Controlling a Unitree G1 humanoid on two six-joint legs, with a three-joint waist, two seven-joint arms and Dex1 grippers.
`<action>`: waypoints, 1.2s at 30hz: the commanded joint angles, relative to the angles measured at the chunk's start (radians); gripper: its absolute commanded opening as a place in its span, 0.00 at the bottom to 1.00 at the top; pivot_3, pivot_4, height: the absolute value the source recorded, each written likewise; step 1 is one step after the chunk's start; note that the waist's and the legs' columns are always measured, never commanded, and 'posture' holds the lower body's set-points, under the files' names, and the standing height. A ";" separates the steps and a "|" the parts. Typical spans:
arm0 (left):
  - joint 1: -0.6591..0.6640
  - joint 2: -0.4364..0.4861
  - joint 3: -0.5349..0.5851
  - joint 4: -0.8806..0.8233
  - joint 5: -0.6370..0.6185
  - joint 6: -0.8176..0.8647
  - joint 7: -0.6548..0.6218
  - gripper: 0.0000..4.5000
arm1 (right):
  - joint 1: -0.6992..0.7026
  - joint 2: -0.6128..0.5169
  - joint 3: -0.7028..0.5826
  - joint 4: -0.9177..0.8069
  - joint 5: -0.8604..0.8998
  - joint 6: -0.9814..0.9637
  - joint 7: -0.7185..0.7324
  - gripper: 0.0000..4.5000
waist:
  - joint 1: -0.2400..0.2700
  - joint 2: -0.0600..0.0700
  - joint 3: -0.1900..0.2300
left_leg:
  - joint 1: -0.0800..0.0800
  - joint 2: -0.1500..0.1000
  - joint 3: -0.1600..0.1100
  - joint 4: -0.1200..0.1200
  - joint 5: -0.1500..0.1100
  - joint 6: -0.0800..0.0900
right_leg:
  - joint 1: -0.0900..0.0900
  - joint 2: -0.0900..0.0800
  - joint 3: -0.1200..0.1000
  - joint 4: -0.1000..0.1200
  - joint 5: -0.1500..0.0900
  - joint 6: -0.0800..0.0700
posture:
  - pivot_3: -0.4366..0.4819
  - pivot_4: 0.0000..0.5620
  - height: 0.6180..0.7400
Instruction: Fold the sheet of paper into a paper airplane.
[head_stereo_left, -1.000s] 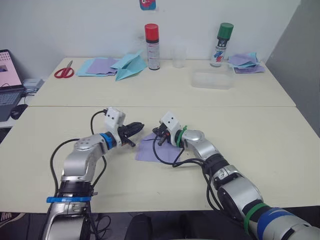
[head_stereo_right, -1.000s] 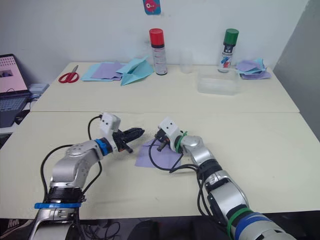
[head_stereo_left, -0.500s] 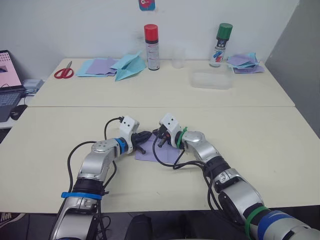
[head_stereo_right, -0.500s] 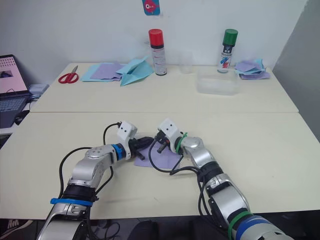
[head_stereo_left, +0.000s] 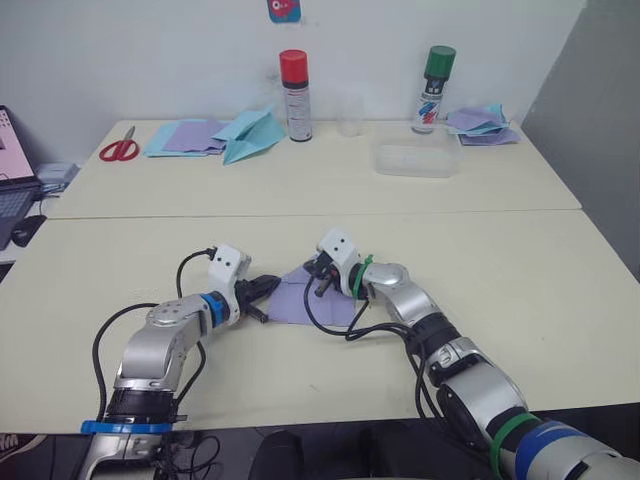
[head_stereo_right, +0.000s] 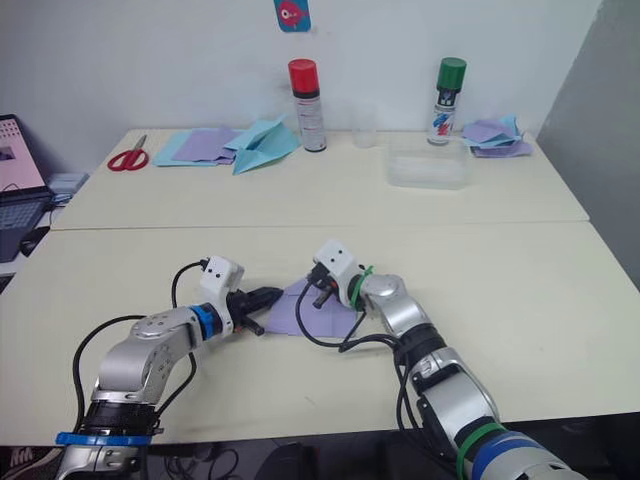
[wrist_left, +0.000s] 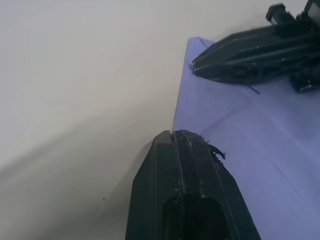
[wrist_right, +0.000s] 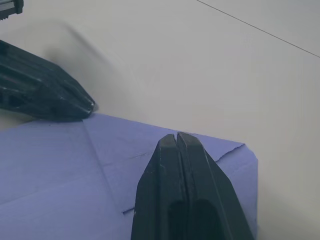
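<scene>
Both grippers have their fingers pressed together, nothing pinched. Left gripper (head_stereo_left: 262, 288) tip sits at the left edge of the sheet (head_stereo_left: 295, 300), which lies flat on the table (head_stereo_left: 520, 270) and extends to the robot's right from that tip. Right gripper (head_stereo_left: 318, 283) tip rests on top of the sheet near its far corner. Sheet lies between the two arms, creased and partly folded. Left tip looks best placed to lift the near-left edge; right one to pin the paper.

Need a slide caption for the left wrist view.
Closed left gripper at the edge of the creased lavender-purple sheet of paper, right gripper pressing its far corner.
</scene>
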 joint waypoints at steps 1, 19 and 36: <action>-0.049 -0.022 -0.001 -0.028 -0.010 -0.033 0.012 0.00 | 0.013 0.002 0.010 0.036 -0.010 0.019 0.006 0.00 | 0.000 0.000 0.000 | 0.000 0.000 0.000 0.000 0.000 0.000 | 0.000 0.000 0.000 0.000 0.000 0.000 | 0.48 0.27 1.00; -0.075 -0.024 -0.153 0.133 0.125 -0.059 -0.001 0.00 | -0.017 0.064 0.002 0.055 -0.036 0.012 -0.089 0.00 | 0.001 0.000 0.000 | -0.001 0.000 0.000 0.000 0.000 0.000 | -0.001 0.000 0.000 0.000 0.000 0.000 | 0.48 0.27 1.00; -0.079 -0.030 -0.179 0.139 0.135 -0.061 0.004 0.00 | -0.008 -0.011 -0.123 -0.013 0.019 0.047 -0.254 0.00 | 0.011 -0.001 -0.002 | 0.000 -0.001 0.000 0.000 0.001 0.001 | 0.001 -0.004 0.000 0.000 0.000 0.001 | 0.48 0.27 1.00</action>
